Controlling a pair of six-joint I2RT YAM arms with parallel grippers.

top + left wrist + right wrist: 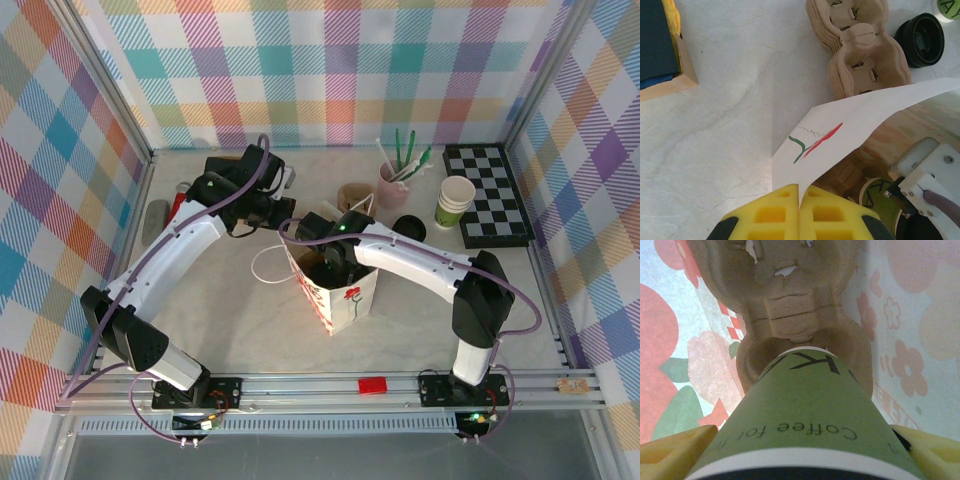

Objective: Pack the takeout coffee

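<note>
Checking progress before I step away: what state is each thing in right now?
Bag: upright, open, rim pinched by shut left fingers.
Coffee cup: lidded, inside bag, held between right fingers.
Loose lid: on table, off any cup.
Spare cup: upright, no lid.

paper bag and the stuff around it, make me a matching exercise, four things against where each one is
Things:
1 takeout coffee
2 white paper bag
3 loose black lid
4 chessboard

Places:
a far right of the table
b between the right fingers, inside the bag
c rim pinched by the left fingers
d on the table beyond the bag

Pairs: 1-b, 2-c, 3-d, 4-a
</note>
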